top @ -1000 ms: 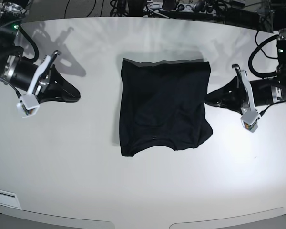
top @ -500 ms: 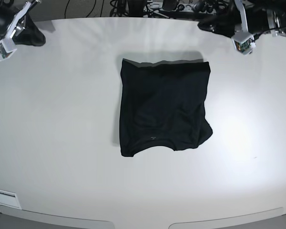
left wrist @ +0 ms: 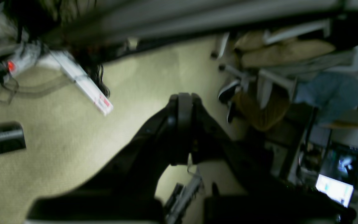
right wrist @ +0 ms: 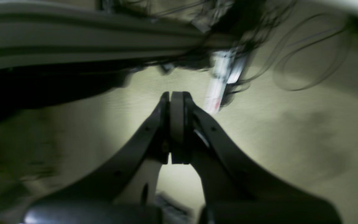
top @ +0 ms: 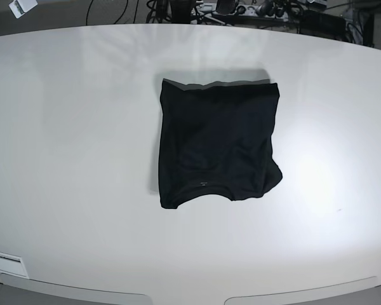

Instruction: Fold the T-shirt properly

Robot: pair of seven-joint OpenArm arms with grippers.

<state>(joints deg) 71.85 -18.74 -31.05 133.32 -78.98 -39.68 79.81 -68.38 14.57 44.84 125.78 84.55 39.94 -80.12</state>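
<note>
Base view shows the T-shirt (top: 217, 143) folded on the worktop (top: 82, 159); with both fingers (left wrist: 180, 124) pressed together and empty, leave it undisturbed.

T-shirt (top: 217, 142) lies folded on table (top: 76, 159), near centre, slightly toward far edge. Cables (top: 178, 9) sit behind the table's far rim. Both arms off the tabletop.

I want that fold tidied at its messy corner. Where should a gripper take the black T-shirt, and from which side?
Probably at the corner that bulges out of the T-shirt near its front edge, on the base view's right. It juts past the otherwise straight side edge, so a pinch from that open side, low along the table, should catch it.
</note>
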